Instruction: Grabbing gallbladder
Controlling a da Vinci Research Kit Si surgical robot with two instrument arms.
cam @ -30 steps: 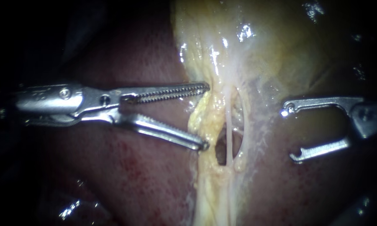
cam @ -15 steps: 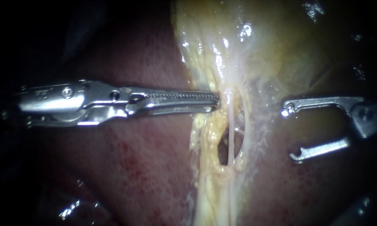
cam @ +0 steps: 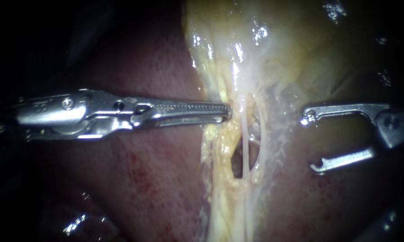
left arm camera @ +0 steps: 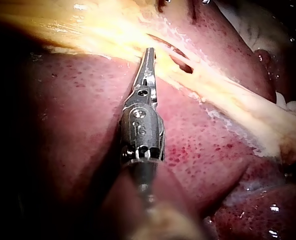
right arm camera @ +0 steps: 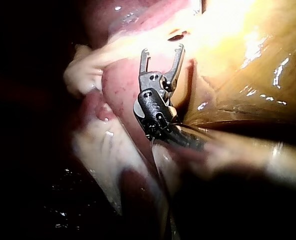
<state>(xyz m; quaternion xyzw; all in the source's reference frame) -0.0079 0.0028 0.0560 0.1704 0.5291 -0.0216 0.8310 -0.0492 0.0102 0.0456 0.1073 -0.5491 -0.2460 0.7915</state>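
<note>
Left instrument (cam: 226, 113) reaches in level over the dark red liver (cam: 143, 179). Its toothed jaws are clamped together, the tips biting the yellow fatty edge at the narrow lower end of the gallbladder (cam: 309, 58). In the left wrist view the same jaws lie closed with their tips at that yellow edge and the liver under the shaft.

Just past the tips, a thin pale tube (cam: 245, 143) runs down across a dark opening (cam: 236, 157) in the yellow tissue, and a second pale strand lies close beside it.

The gallbladder, glistening yellow-green, fills the upper middle and right of the endoscope view and widens away from the grasped edge.

Over its dim right flank hangs the right instrument (cam: 312, 143), well apart from the left one, its two hooked jaws spread wide and holding nothing. The right wrist view shows those jaws gaping toward pale tissue, with the gallbladder beside them.
</note>
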